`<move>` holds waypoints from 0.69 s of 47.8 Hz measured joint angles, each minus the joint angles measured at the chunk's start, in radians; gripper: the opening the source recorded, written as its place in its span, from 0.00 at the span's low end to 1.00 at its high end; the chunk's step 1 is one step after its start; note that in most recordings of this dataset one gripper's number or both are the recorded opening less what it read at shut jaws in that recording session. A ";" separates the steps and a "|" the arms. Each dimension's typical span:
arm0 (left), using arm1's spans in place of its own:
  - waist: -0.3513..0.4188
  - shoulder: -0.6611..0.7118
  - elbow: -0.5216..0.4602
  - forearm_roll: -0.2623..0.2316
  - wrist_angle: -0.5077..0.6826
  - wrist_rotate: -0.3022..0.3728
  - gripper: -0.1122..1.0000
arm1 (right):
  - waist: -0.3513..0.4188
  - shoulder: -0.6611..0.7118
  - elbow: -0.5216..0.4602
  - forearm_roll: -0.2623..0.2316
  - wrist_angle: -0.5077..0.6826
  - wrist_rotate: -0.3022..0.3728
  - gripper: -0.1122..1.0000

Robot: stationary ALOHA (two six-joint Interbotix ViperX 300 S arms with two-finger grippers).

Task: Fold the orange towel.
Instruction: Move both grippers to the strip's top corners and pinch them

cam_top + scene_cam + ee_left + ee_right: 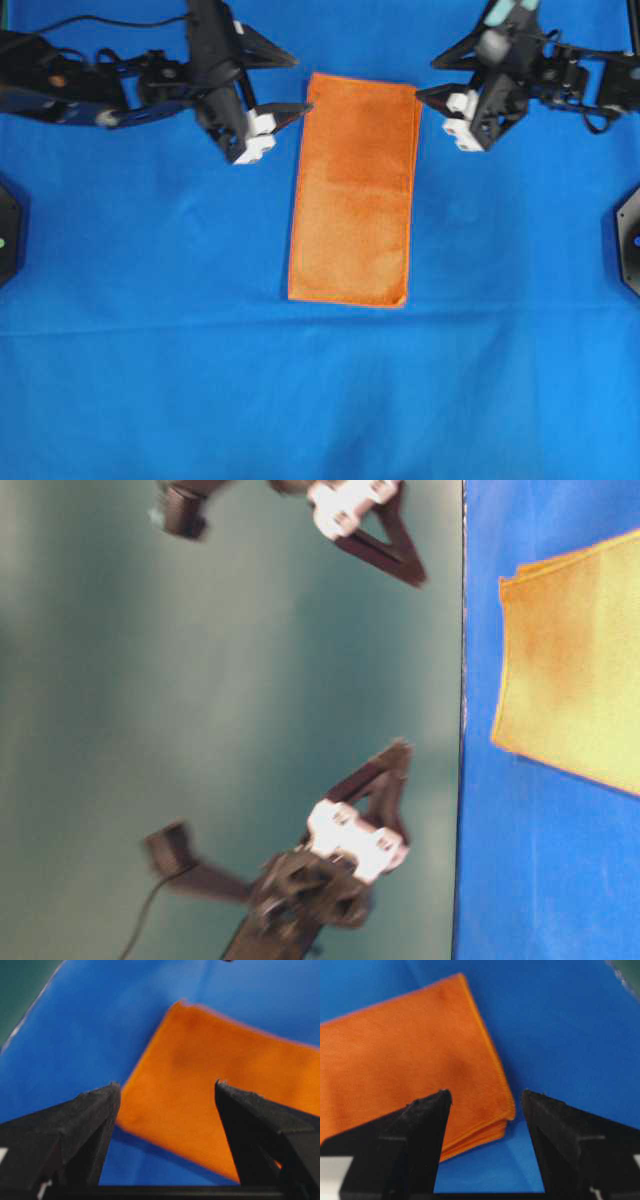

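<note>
The orange towel (352, 190) lies flat on the blue tablecloth as a long, narrow folded rectangle, with its short edges at the far and near ends. My left gripper (300, 83) is open and empty, hovering just left of the towel's far left corner. My right gripper (427, 78) is open and empty, just right of the far right corner. In the left wrist view the towel (210, 1095) shows between the spread fingers of the gripper (167, 1085). In the right wrist view the towel's layered corner (485, 1105) sits between the open fingers of the gripper (487, 1092). The towel also shows in the table-level view (580, 660).
The blue tablecloth (320, 400) covers the whole table. Black fixtures stand at the left edge (6, 230) and the right edge (630, 240). The table's far edge against a green backdrop shows in the left wrist view (20, 1030).
</note>
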 measured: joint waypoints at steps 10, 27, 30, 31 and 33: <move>0.051 0.158 -0.080 0.000 -0.002 0.000 0.73 | -0.044 0.163 -0.043 -0.002 -0.041 0.000 0.65; 0.083 0.321 -0.163 0.000 -0.003 0.000 0.67 | -0.072 0.259 -0.063 -0.002 -0.046 -0.002 0.63; 0.081 0.321 -0.163 0.000 -0.003 -0.002 0.60 | -0.072 0.259 -0.063 0.000 -0.046 -0.002 0.60; 0.080 0.321 -0.163 0.000 -0.003 -0.002 0.56 | -0.072 0.258 -0.061 0.000 -0.046 0.000 0.58; 0.078 0.321 -0.163 0.000 -0.003 -0.002 0.49 | -0.069 0.259 -0.061 0.000 -0.046 0.000 0.51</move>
